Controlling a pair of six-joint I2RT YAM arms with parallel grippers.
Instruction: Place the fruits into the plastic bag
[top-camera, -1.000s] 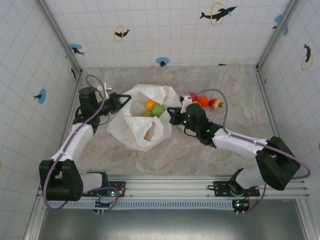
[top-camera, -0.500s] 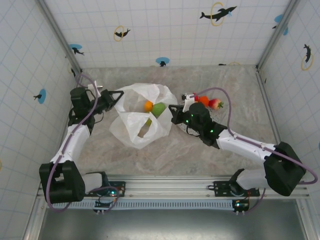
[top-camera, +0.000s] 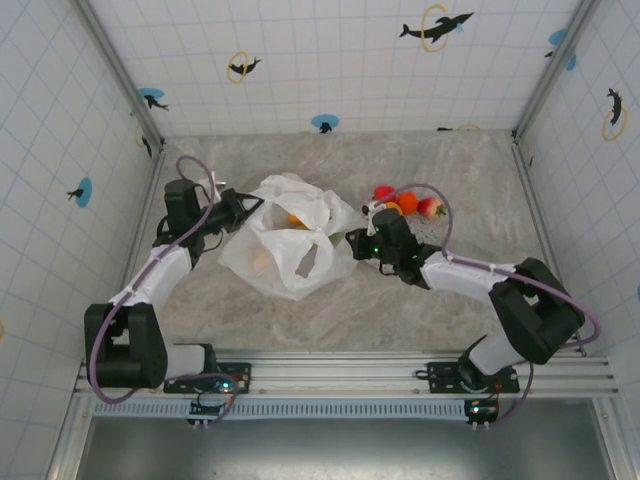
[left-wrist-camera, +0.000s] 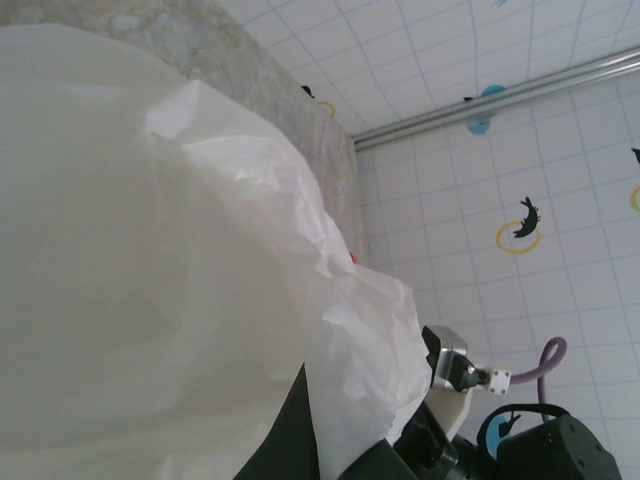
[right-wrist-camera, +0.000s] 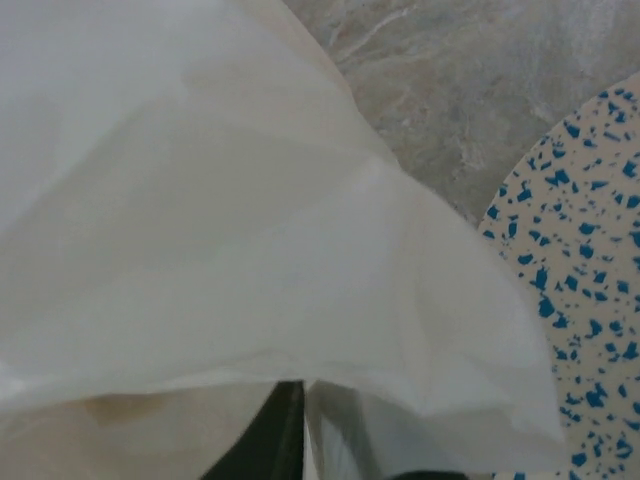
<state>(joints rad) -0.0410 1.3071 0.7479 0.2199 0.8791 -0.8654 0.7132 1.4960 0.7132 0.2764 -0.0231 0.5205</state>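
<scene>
White crinkled film marks the overhead view: the plastic bag (top-camera: 285, 250) sits mid-worktop (top-camera: 400, 310) between the two arms. Its long axis runs roughly 12 to 6 o'clock, and its mouth seems to point toward 12, where an orange fruit (top-camera: 296, 220) shows inside. The left fingers (top-camera: 243, 206) are pinched together on the bag's rim at its 10 o'clock corner. The right fingers (top-camera: 352, 240) meet its 3 o'clock edge. Four loose fruits (top-camera: 407, 200), two red and two orange, lie on the speckled plate (top-camera: 432, 232) at about 1 o'clock from the right fingers. We judge the right arm much the nearer to fetch them, with the bag mouth at 9 o'clock from that cluster.

From the left wrist, we see bag film bunched over the dark left fingers (left-wrist-camera: 295, 430) at 6 o'clock, billowing away toward 10.

From the right wrist, film drapes across the right fingers (right-wrist-camera: 270, 440). We cannot tell whether they are apart or clamped on it. The plate curves in at 3 o'clock.
</scene>
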